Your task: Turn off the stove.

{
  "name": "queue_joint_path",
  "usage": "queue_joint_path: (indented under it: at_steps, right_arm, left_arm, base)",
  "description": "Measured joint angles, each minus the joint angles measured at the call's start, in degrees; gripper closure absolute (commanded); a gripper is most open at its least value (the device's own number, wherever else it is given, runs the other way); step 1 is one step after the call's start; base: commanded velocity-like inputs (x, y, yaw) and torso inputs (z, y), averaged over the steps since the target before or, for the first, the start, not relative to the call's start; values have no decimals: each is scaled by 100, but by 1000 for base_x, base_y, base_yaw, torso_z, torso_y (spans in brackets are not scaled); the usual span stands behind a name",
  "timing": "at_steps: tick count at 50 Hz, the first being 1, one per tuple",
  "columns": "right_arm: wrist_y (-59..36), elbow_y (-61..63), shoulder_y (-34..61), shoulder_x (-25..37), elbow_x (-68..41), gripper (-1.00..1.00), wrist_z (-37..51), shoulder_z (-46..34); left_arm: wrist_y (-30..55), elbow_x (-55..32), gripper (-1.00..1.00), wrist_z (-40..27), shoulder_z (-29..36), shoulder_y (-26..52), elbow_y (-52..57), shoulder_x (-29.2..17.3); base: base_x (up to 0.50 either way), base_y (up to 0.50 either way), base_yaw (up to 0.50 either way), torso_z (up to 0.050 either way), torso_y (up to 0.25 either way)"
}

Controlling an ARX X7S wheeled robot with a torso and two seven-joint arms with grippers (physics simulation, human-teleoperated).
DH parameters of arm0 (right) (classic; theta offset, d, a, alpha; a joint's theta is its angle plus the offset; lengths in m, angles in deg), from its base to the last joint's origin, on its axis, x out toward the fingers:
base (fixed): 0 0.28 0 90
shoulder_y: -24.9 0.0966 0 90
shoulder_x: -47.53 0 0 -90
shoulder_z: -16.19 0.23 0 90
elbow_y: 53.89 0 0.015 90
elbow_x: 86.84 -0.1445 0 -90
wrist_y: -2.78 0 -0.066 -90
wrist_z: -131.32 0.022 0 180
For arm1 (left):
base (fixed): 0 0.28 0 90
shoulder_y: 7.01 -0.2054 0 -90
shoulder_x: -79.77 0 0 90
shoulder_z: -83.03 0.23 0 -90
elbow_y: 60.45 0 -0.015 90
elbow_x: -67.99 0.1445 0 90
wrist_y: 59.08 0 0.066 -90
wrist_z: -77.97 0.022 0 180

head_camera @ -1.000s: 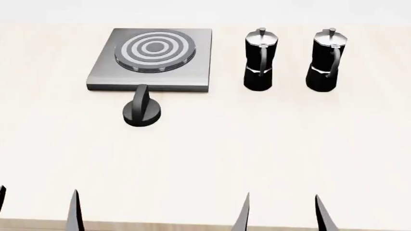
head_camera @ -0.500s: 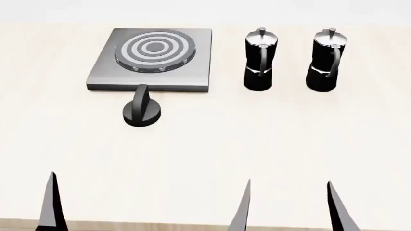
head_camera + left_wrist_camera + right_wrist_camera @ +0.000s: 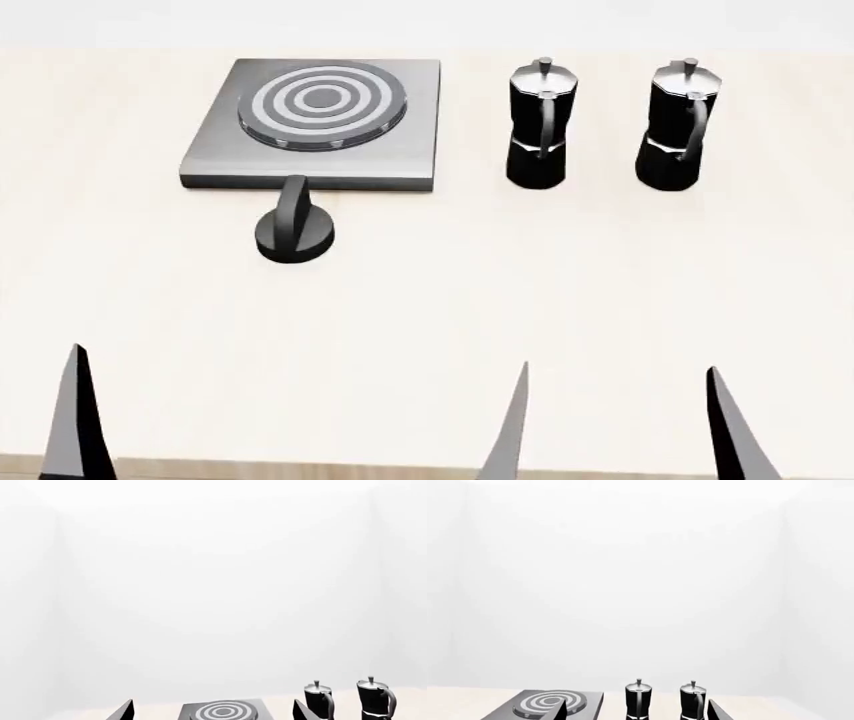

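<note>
Both grippers reach just over the near edge of the pale wooden table (image 3: 561, 300), only their dark pointed fingertips showing. In the head view the right gripper (image 3: 621, 420) shows two fingertips (image 3: 507, 425) spread wide apart with nothing between them. Of the left gripper (image 3: 210, 711) that view shows a single finger (image 3: 70, 420); its wrist view shows both tips set wide apart, empty.

Well ahead of both grippers, at the far side of the table, lies the flat square grey brushed-metal stove (image 3: 320, 125) with its round burner of raised concentric rings. Ahead of the left finger and off toward the right gripper, it is framed between the left gripper's tips in the wrist view. Its small round black ridged knob (image 3: 295, 232) sits on the table just in front of the plate's near edge, nearer the grippers yet well apart from both.

Two black-and-silver moka pots (image 3: 541, 125) (image 3: 681, 125) stand upright side by side beyond the right gripper, beside the stove.
</note>
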Motion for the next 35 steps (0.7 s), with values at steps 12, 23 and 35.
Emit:
queue_joint_path:
  at_steps: [12, 23, 35]
  right_arm:
    - [-6, 83, -17, 91, -44, -100, 92, -58]
    - [18, 91, -17, 156, -143, -100, 162, -71]
    - [34, 57, 2, 220, -283, -100, 227, -70]
  left_arm:
    - [-10, -79, -100, -180, 78, 14, 79, -154]
    - [-34, -312, -100, -604, 246, 86, 101, -500]
    - [-58, -607, -100, -1133, 491, 203, 94, -921]
  base:
    - [0, 0, 0, 0, 0]
    - [77, 0, 0, 0, 0]
    - [358, 0, 0, 0, 0]
